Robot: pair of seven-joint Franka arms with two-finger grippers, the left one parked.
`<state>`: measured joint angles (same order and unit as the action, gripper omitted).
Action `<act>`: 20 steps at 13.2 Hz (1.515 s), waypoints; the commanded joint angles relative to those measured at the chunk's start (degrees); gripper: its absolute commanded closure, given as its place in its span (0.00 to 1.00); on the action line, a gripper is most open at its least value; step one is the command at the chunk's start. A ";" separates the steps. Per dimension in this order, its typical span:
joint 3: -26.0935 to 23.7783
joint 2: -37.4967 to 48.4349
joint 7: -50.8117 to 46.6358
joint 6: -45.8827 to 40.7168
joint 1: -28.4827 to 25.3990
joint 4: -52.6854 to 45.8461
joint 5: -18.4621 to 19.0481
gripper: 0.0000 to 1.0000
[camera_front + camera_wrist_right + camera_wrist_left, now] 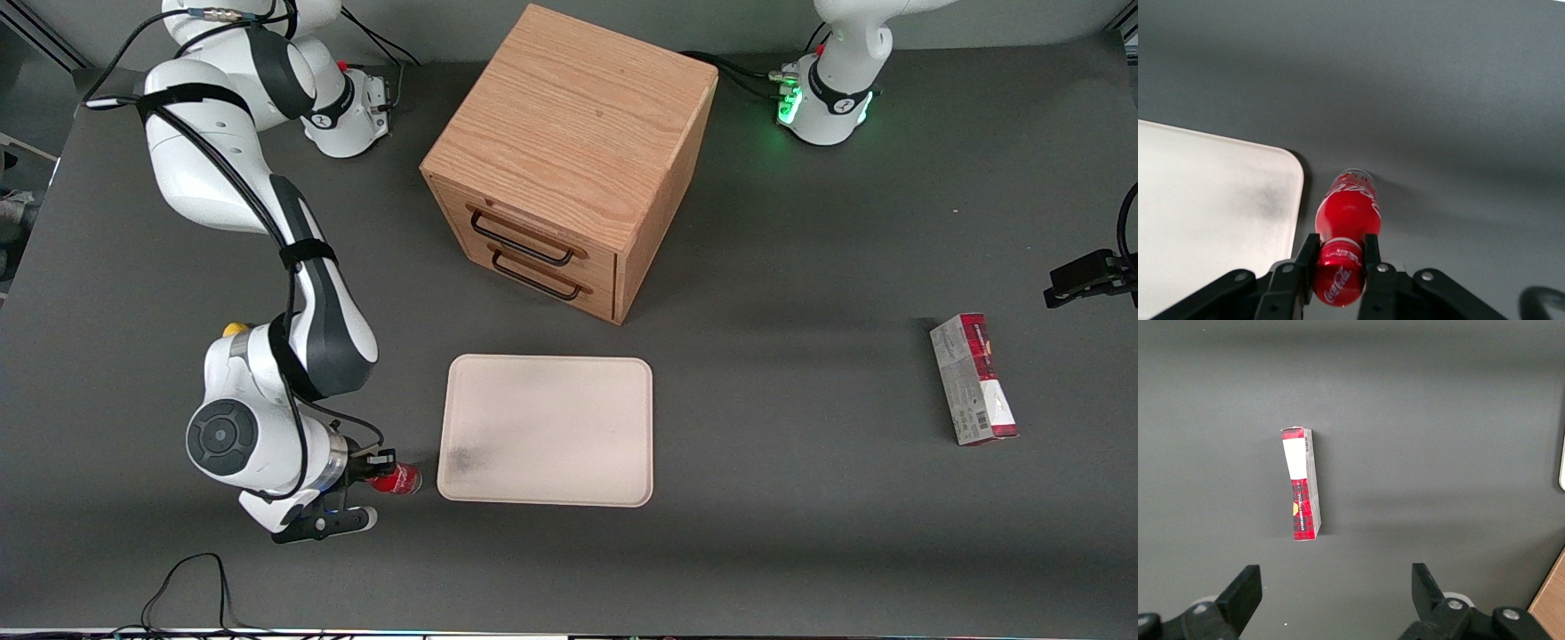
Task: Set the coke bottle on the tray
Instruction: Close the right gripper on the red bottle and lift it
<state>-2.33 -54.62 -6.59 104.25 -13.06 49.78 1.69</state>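
The tray lies flat on the dark grey table, in front of the wooden drawer cabinet and nearer the front camera than it, with a strip of bare table between the two. Its smudged corner is the one closest to the coke bottle, and only a narrow gap of table separates that rounded corner from the bottle. Around the tray's remaining edges the table is open; the red-and-grey carton lies well apart, toward the parked arm's end of the table.

The gripper sits at the working arm's end, just beside the tray's smudged corner. In the right wrist view the gripper has its two black fingers closed in on the bottle's upper part, one pressed against each side at the red cap and neck, so it has hold of the coke bottle. The gap between the fingers is only as wide as the bottle's neck.

The bottle is small, far smaller than the tray, with a red cap, a red label bearing white script and a clear base. Its base points away from the gripper. Whether the base touches the table cannot be told. The tray's rim runs alongside the bottle without touching it
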 commanded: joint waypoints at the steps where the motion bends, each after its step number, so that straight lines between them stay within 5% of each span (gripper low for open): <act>1: 0.30 2.84 -0.97 -5.27 -0.29 -1.88 2.34 1.00; 10: 0.04 18.67 -0.44 -20.13 -0.21 -1.88 2.88 1.00; 20: -0.31 18.59 -13.16 -17.95 -9.78 -1.96 2.88 1.00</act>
<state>-2.82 -36.35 -15.11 84.69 -20.99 47.32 3.85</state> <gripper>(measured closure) 0.687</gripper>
